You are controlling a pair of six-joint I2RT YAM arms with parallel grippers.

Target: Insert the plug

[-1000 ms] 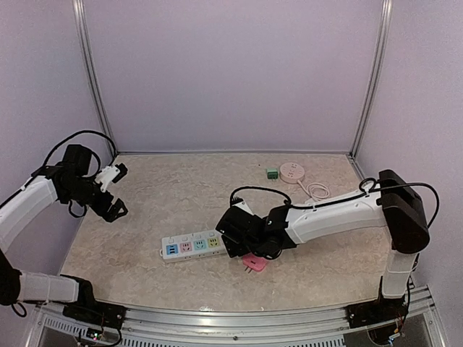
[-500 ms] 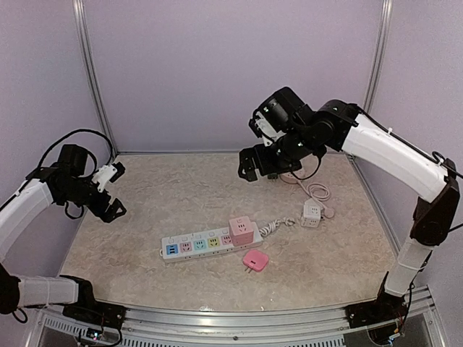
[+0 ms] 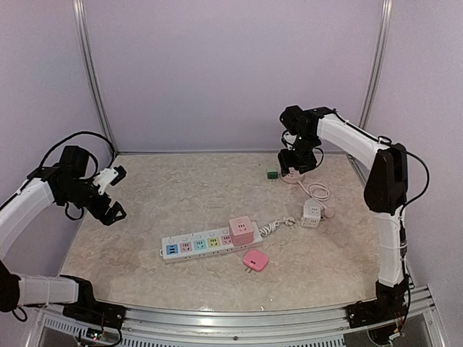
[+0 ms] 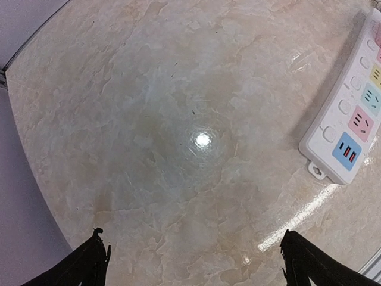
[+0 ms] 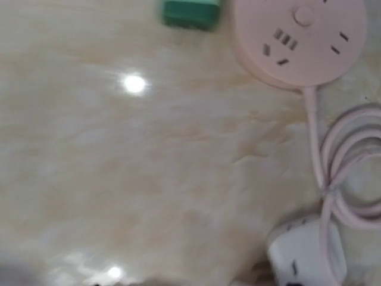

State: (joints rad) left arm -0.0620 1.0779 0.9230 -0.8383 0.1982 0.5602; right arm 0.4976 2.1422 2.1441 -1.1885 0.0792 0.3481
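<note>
Reaching rearward, right gripper (image 3: pixel 292 160) above round socket (image 5: pixel 297 39).

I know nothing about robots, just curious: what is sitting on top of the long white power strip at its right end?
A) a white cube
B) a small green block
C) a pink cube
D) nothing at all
C: a pink cube stands on the right end of the power strip, while the green block and the white cube lie apart from it on the table.

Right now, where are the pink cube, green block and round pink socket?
pink cube (image 3: pixel 241 229), top external view, upper face.
green block (image 5: pixel 191 13), right wrist view, top face.
round pink socket (image 5: pixel 297 39), right wrist view, top face.
</note>
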